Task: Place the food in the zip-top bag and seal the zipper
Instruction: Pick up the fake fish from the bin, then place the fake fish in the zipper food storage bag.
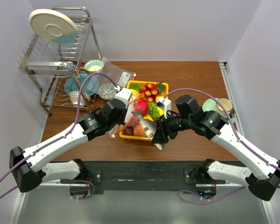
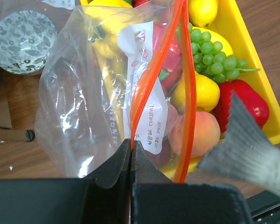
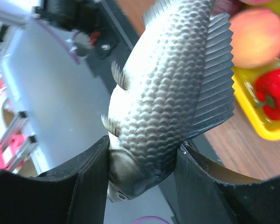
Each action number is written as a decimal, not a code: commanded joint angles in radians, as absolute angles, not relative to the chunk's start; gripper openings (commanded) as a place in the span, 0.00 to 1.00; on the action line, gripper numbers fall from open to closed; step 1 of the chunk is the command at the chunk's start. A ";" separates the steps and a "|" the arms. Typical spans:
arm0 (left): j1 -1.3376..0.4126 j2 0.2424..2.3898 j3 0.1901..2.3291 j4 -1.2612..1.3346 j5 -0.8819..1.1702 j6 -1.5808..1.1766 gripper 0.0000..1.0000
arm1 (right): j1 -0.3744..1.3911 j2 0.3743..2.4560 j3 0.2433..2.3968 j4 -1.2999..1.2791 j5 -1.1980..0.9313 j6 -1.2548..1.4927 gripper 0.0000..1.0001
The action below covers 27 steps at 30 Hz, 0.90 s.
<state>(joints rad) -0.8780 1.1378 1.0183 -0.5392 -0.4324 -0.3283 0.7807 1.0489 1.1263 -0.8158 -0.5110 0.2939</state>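
Observation:
My left gripper is shut on the orange-red zipper of the crinkled zip-top bag. The bag's mouth gapes open over the near left end of the yellow tray. Seen through and beside the bag, green grapes, a peach and a red pepper lie in the tray. My right gripper is shut on the head end of the grey fish. The fish hangs over the tray's near edge, with its tail just right of the bag mouth.
A wire dish rack with a plate and bowls stands at the back left. A patterned bowl lies left of the tray, and a flatter clear bag at its back left. A cup sits right of the tray, by my right arm.

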 commanded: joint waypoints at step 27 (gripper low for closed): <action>-0.874 1.084 0.980 -0.437 -0.243 -0.288 0.00 | 0.798 1.376 1.313 -0.798 -0.458 0.219 0.33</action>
<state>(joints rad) -0.8780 1.0939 1.0096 -0.5240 -0.3389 -0.3088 0.7921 1.3510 1.2419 -0.8433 -0.4129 0.2169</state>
